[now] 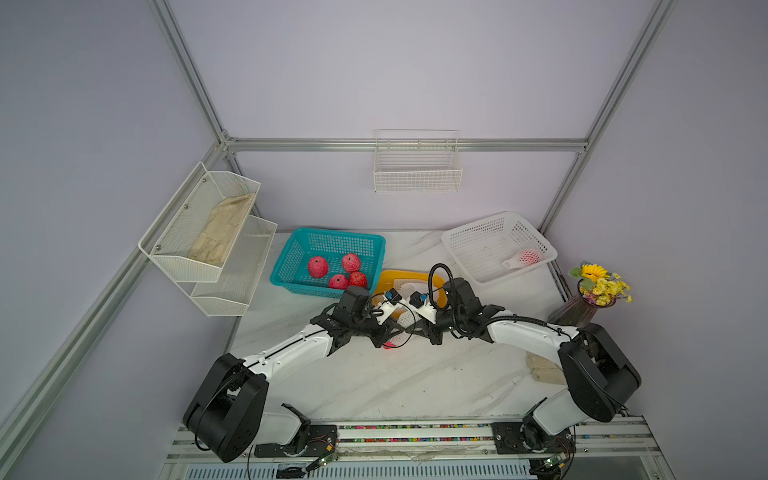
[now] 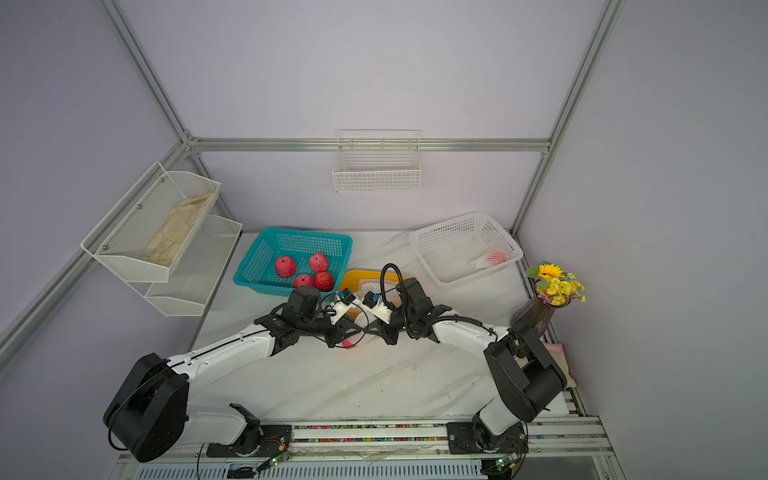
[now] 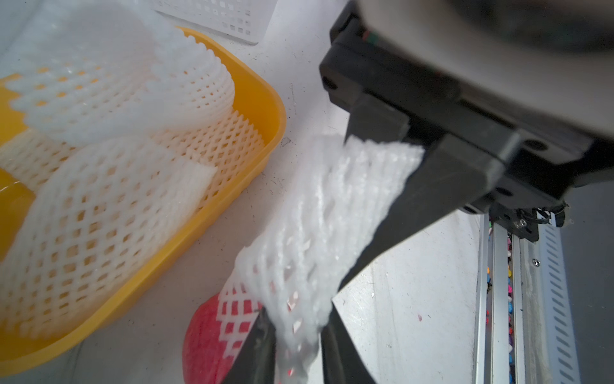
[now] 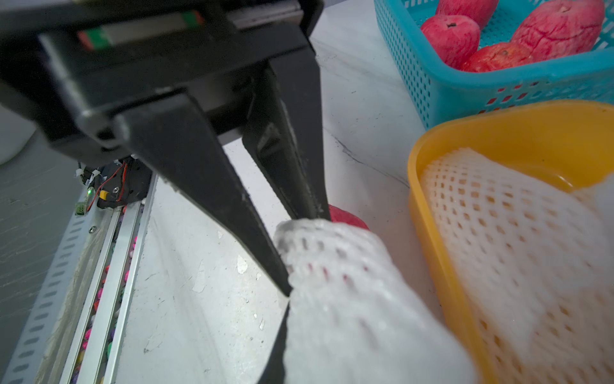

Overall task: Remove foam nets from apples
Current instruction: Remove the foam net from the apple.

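- Foam net (image 3: 319, 216) stretches between the two claws, just above the table (image 1: 395, 386).
- Right claw (image 4: 300, 254) is fully closed, its fingertips pinching one end of the foam net.
- Left claw (image 3: 297, 319) has its jaws a narrow gap apart. The other stretch of the net is bunched between its fingers and touches both, so it grips the net there.
- Apple (image 3: 206, 335) lies on the table just beside the left claw, outside its fingers. The side nearest the claw is under the net's mesh and the rest is bare red.
- Yellow tray (image 3: 275, 109) sits just beyond both claws and holds loose nets (image 3: 109, 199).
- Teal basket (image 1: 338, 232), farther beyond the left claw, holds four bare apples (image 1: 318, 266).
- White basket (image 1: 478, 249), well beyond the right claw, holds one netted apple (image 1: 528, 257).
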`<state>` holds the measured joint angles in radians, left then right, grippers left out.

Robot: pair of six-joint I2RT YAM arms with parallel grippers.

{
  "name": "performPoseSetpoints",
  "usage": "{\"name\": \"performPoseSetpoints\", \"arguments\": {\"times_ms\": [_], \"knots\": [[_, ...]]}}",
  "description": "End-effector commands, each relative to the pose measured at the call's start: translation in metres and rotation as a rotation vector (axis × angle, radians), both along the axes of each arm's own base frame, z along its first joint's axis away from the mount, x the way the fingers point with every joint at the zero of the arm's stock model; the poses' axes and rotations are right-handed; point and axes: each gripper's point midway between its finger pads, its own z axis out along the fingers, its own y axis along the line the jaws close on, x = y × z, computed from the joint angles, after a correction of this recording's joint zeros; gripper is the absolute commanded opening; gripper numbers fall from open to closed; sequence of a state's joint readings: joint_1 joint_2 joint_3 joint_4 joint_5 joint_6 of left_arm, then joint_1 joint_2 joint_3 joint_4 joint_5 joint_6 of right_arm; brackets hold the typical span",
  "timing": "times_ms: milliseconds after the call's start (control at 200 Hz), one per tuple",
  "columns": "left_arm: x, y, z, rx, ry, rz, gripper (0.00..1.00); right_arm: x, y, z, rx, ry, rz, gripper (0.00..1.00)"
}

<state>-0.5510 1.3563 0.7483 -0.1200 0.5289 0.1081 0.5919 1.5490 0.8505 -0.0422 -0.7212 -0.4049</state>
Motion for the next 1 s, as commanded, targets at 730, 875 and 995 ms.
{"name": "performPoseSetpoints", "arguments": {"times_ms": [730, 875, 995], "knots": [[0.015, 0.068, 0.037, 0.082, -0.107, 0.386, 0.85, -0.006, 0.014, 0.010, -0.011, -0.003, 0.015, 0.08], [0.013, 0.074, 0.035, 0.097, -0.089, 0.398, 0.86, -0.009, 0.008, 0.017, -0.016, -0.005, -0.011, 0.10], [0.014, 0.077, 0.029, 0.120, -0.074, 0.408, 0.87, -0.011, 0.005, 0.014, -0.036, 0.010, -0.027, 0.10]]}}
